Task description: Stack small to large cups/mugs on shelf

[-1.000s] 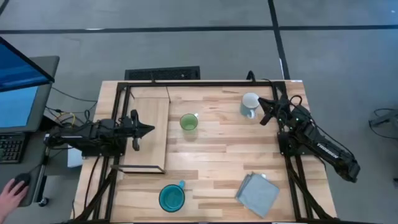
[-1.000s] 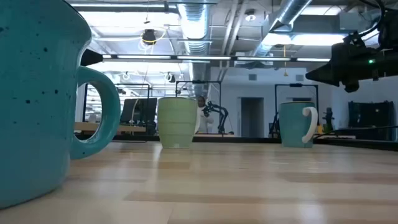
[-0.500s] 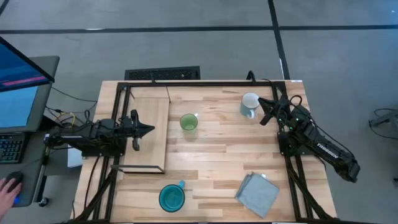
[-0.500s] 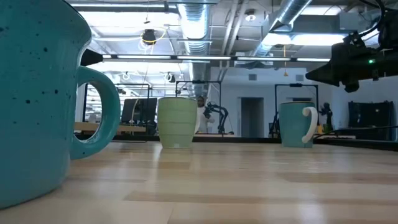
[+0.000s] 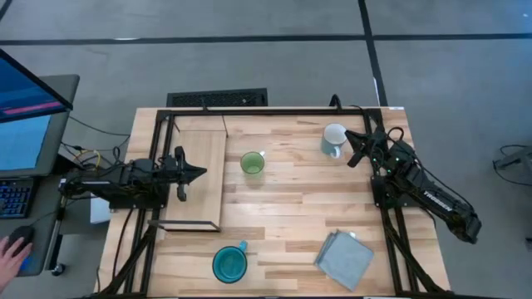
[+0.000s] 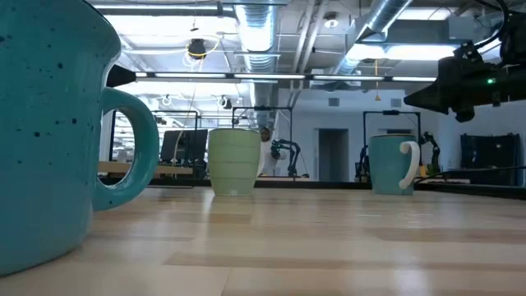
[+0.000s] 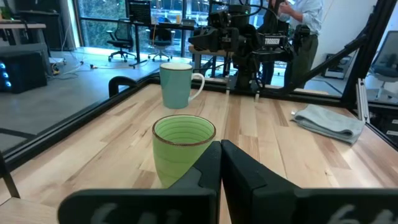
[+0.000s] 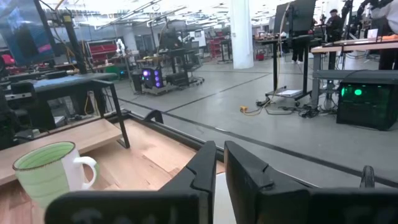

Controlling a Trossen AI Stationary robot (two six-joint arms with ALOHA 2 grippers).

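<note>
Waiting looks like the right word for both arms: no mug is held, and none stands on the shelf (image 5: 199,174), so by my reading the stacking has not begun. Taking that pale board as the landmark, the left tool (image 5: 198,174) hovers over its middle, its two dark fingers pressed together and gripping nothing, aimed across the surface (image 5: 291,208) toward the light-green mug (image 5: 252,163). That small mug stands just off the shelf's long edge on the right-arm side, upright, its mouth open upward. The teal-blue mug (image 5: 229,264) sits beyond the shelf's near corner, close to the front edge of the surface. The white mug (image 5: 334,139) is well apart from the shelf, near the far corner on the opposite side, with the right tool (image 5: 354,152) just beside it, fingers slightly open and not touching it. A grey cloth (image 5: 344,259) lies farthest from the shelf.

Since the widest mug must go at the bottom, a sensible next move would be for one tool to part its fingers, then take the teal-blue mug by its rim or handle and carry it onto the shelf.
</note>
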